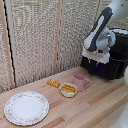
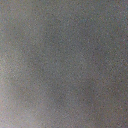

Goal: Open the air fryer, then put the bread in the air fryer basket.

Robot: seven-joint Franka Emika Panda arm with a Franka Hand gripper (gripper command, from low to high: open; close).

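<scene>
Bread (image 1: 53, 83), a flat golden-orange rectangle, lies on the wooden table (image 1: 95, 107), long axis running diagonally toward the exterior view's lower right. Nearer sits 1 round patterned plate (image 1: 26, 107); just beside the bread, a white bowl (image 1: 68, 90) of yellow food and a pink mug (image 1: 80, 81). Farther back, the gripper (image 1: 95, 61) hangs before the boxy black air fryer (image 1: 114, 62), hiding its handle; finger spread is unreadable. The wrist view is grey blur.
</scene>
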